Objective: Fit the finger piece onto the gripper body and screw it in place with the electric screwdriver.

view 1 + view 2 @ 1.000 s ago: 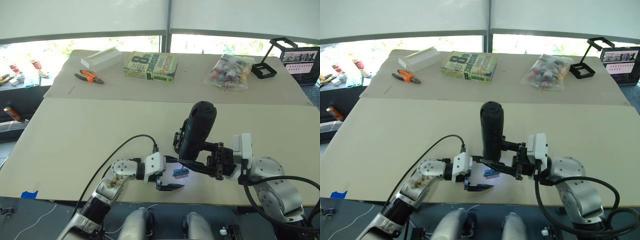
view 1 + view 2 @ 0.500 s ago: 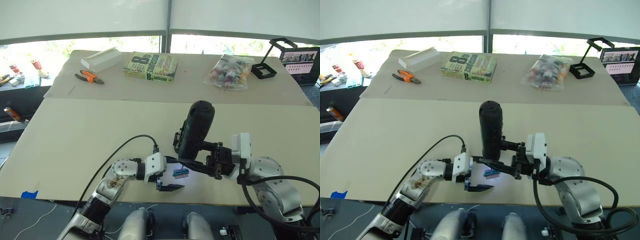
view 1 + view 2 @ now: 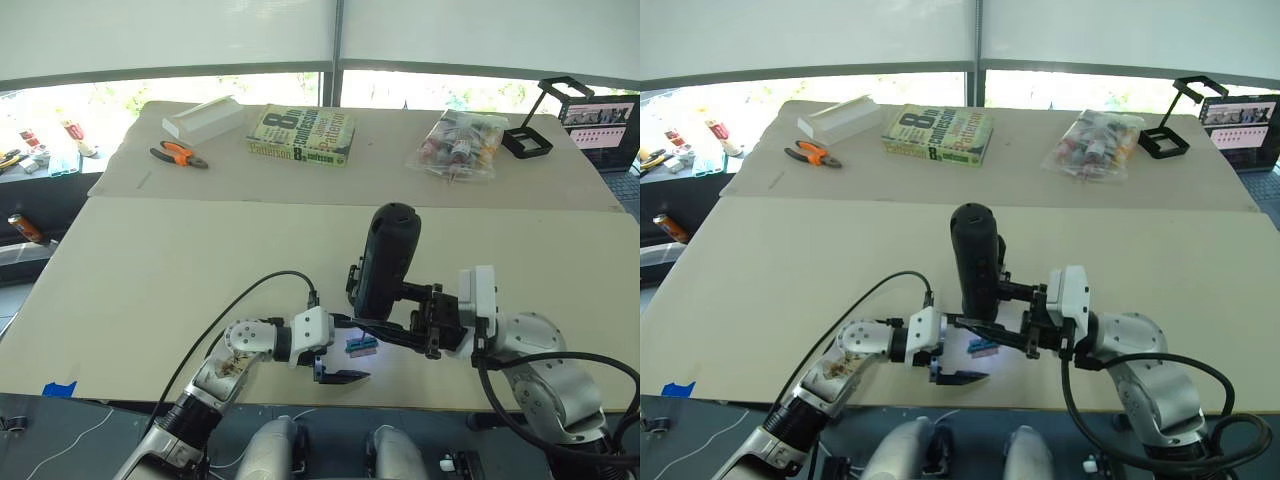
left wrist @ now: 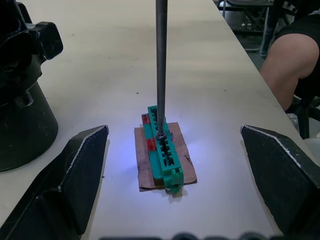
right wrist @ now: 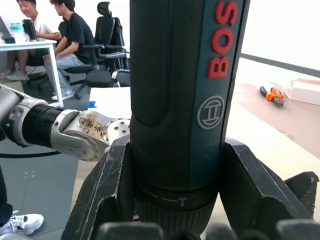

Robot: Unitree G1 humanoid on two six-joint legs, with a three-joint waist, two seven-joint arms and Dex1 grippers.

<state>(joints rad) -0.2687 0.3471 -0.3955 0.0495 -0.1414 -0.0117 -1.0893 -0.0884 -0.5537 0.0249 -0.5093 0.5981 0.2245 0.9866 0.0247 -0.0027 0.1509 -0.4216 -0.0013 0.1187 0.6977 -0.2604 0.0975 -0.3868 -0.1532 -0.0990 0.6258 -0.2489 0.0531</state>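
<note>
Frankly, you are partway along as far as these views show. The screwdriver [image 3: 385, 260] stands upright near the front edge of the worktop [image 3: 200, 260], between the two arms. Its bit [image 4: 160, 65] runs straight down and its tip rests on the small green block [image 4: 162, 150], which lies on a brown pad [image 4: 185, 162]. That block is the gripper body with the finger piece on it, so I judge this as a tool already in hand and set to the real joint.

In the left wrist view a chunky black shape [image 4: 22, 90] sits just beside the block. You cannot tell whether it is part of the other arm. The finger piece already sits on the gripper body, so treat only the screwing as still to do.

Your right end effector [image 5: 175, 150] is clenched around the lower barrel of the screwdriver, one finger pressed against each side and the tool carried near vertical.

Your left end effector [image 4: 173, 131] is spread wide and holds nothing. Its two fingers flank the green block, both apart from it, low over the worktop with the bit coming down between them.

Orange pliers [image 3: 178, 154] lie well apart at the far left of the worktop, untouched.
</note>
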